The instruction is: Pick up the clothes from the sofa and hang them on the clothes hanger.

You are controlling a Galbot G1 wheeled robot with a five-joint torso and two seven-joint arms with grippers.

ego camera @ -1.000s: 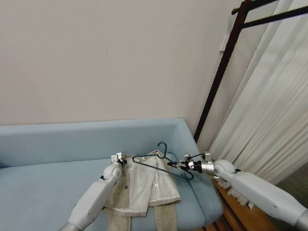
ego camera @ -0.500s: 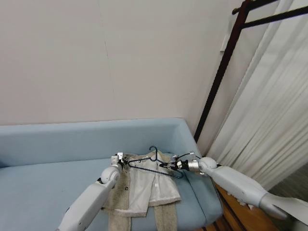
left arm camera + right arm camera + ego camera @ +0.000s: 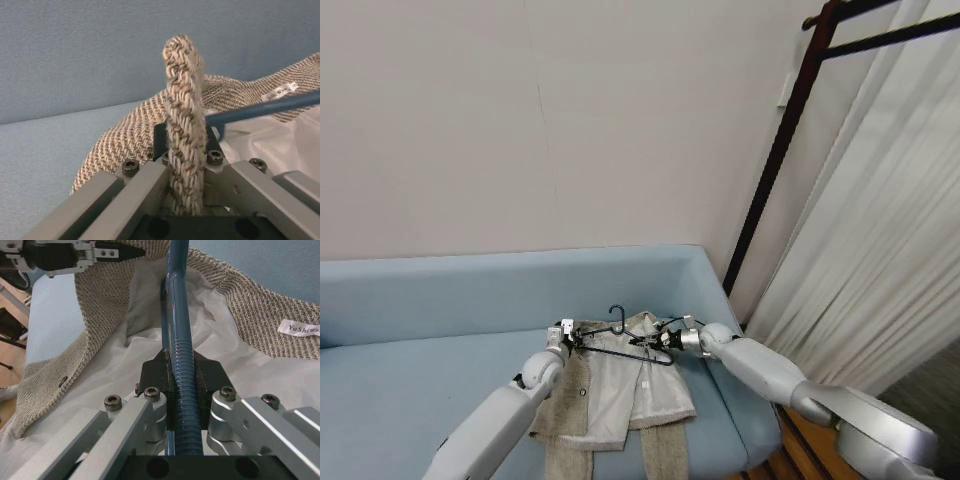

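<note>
Jacket (image 3: 620, 385), a tweed knit with white lining, is seen lying open and face-up on the seat of the sofa (image 3: 420, 300), near the sofa's right end, at about six o'clock in the head view. A blue hanger (image 3: 620, 340) is held across its collar, hook upward. At ten o'clock of the jacket, a narrow fold of the knit edge is pinched between the fingers of the left gripper (image 3: 567, 334) and raised off the cushion. At about two o'clock, the hanger's bar is clamped by the right gripper (image 3: 657, 343), its jaws pressed together on the ribbed part. The rack (image 3: 780, 150) stands well apart, toward one o'clock.

Several failures can be judged likely. The hanger's tip could be driven into the loose lining rather than under the shoulder, since the lining lies bunched just beside the bar. The thin fold could be pulled out of the left pinch if the hanger drags on it. The round bar could be turned in the right grip under the garment's weight, and a jacket seated on one shoulder alone could be shed on lifting.
</note>
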